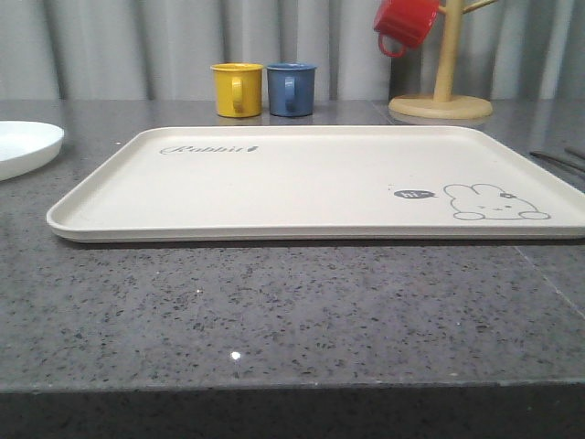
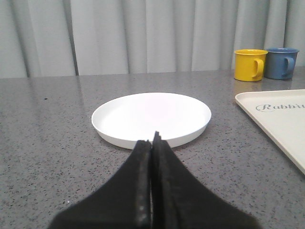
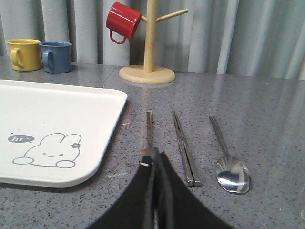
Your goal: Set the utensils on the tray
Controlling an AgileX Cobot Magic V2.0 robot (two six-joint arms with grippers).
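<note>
The cream tray [image 1: 274,183] with the rabbit drawing lies flat in the middle of the table, with nothing on it. To its right, on the bare table, three silver utensils lie side by side: a fork [image 3: 149,126], a pair of chopsticks [image 3: 183,145] and a spoon [image 3: 231,171]. Their ends peek in at the right edge of the front view [image 1: 558,160]. My right gripper [image 3: 155,155] is shut, low over the table, and its tips cover the fork's near end. My left gripper [image 2: 152,138] is shut and holds nothing, just short of the round white plate [image 2: 151,114].
The white plate [image 1: 23,146] lies left of the tray. At the back stand a yellow cup [image 1: 237,89] and a blue cup [image 1: 291,89]. A wooden mug tree [image 1: 442,91] with a red mug [image 1: 405,23] stands at the back right.
</note>
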